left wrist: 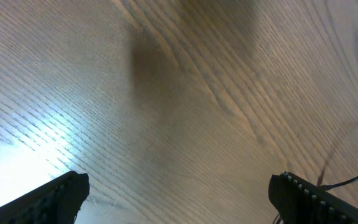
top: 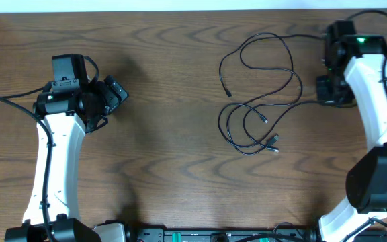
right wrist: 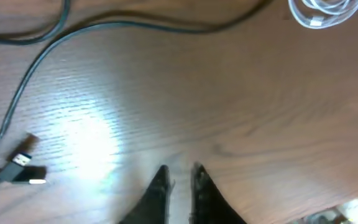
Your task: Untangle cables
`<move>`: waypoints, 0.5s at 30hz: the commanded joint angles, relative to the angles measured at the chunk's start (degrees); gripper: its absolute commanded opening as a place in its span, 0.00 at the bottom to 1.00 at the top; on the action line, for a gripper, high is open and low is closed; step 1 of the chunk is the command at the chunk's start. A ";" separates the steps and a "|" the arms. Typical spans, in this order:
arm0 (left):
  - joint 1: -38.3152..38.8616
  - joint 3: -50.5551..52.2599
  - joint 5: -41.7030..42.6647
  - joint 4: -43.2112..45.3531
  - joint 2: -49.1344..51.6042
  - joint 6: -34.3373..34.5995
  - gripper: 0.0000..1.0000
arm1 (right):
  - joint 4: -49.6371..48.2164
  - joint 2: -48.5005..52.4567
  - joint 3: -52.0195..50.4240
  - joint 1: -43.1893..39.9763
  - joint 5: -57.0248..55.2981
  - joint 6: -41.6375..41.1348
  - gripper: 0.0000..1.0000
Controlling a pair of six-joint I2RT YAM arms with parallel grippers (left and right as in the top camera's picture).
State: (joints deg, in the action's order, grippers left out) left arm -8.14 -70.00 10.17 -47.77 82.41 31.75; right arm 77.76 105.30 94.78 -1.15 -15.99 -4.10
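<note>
My right jaws stand barely parted, empty; my left jaws gape wide, empty. The black cables (top: pixel 261 102) sprawl on the worktop at nine o'clock from the right jaws, running twelve-to-six; my right arm is nearer.

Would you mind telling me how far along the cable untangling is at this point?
Looks done: the white cord lies coiled apart from the black ones. In hand: nothing. The right gripper sits beside the black cables with its jaws barely parted and empty, and the left gripper hovers wide open over bare wood. Left: the black cables cross in overlapping loops, so most of the work likely remains.
</note>
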 commanded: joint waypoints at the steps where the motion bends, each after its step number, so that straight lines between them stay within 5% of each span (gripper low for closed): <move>1: -0.20 -0.31 -0.33 -0.17 0.26 0.48 0.98 | -0.02 -0.07 -0.02 -1.22 6.60 -1.33 0.28; 9: -0.20 -0.31 -0.35 -0.17 0.26 0.48 0.98 | -8.87 -0.07 -2.25 -0.81 23.67 11.06 0.67; 15: -0.20 -0.31 -0.35 -0.17 0.26 0.48 0.98 | -25.00 -0.07 -8.72 1.49 23.91 16.52 0.71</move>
State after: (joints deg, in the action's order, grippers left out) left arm -8.14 -70.00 10.17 -47.75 82.41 31.75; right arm 56.84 105.30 88.86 -0.89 4.86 7.33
